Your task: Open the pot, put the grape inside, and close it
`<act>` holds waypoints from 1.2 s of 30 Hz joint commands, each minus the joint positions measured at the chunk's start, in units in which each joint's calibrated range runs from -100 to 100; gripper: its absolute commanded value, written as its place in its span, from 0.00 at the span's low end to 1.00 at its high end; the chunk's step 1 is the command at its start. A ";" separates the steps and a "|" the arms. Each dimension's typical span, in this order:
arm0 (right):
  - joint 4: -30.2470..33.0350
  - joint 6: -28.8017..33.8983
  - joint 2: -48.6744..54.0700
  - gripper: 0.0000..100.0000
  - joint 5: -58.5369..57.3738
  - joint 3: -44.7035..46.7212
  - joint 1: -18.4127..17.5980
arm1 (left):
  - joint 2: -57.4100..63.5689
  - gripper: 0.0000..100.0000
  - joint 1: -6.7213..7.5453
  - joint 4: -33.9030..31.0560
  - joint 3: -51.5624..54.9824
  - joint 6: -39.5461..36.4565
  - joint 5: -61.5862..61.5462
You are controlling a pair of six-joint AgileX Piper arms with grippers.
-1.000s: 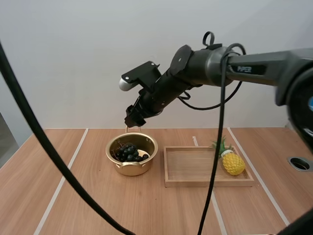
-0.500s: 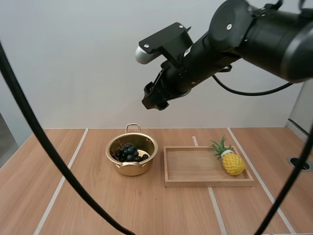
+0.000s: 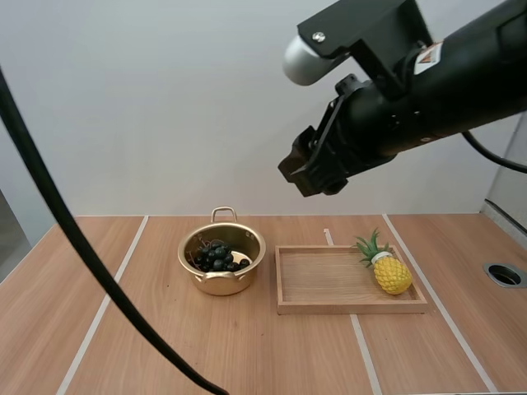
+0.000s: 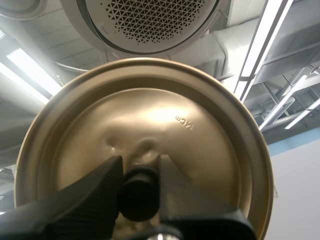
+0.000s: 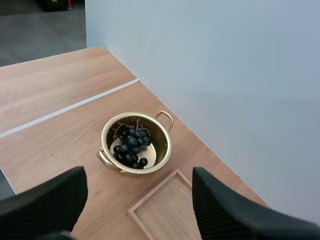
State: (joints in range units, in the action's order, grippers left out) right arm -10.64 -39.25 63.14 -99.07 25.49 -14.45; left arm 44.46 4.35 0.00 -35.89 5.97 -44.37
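The golden pot stands open on the table, left of centre, with the dark grapes inside it. My right gripper hangs high above the table, up and to the right of the pot. From the right wrist camera, its fingers stand wide apart with nothing between them, and the pot with the grapes lies far below. My left gripper is shut on the black knob of the golden lid, which is held up toward the ceiling.
A wooden tray lies right of the pot, with a toy pineapple at its right end. White lines run across the wooden tabletop. A round hole sits near the table's right edge.
My right arm has risen from just above the pot and swung up and to the right, nearer the camera. The pot, grapes, tray and pineapple have stayed put.
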 commanded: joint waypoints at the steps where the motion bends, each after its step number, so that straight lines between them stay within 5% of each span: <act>1: 1.51 2.10 3.58 0.65 -0.93 -0.01 0.05 | 0.27 0.00 0.04 0.00 -0.26 -0.43 1.00; 7: 2.07 4.42 8.20 0.01 -0.93 -0.01 0.05 | 0.27 0.00 0.04 0.00 -0.26 -0.43 1.00; 16: 3.88 5.90 14.12 0.00 -0.93 2.05 1.14 | 0.27 0.00 0.04 0.00 -0.26 -0.43 -0.80; 26: 4.26 6.10 20.14 0.00 -0.93 4.53 1.14 | -1.27 0.00 0.04 0.00 0.14 -0.98 -30.57; 36: 3.79 6.68 27.13 0.00 -0.93 11.83 1.14 | -3.85 0.00 0.04 0.00 0.14 -3.18 -43.61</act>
State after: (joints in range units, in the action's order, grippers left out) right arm -6.65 -32.90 88.48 -100.00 35.62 -13.57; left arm 41.25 4.35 0.00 -35.92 3.71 -87.10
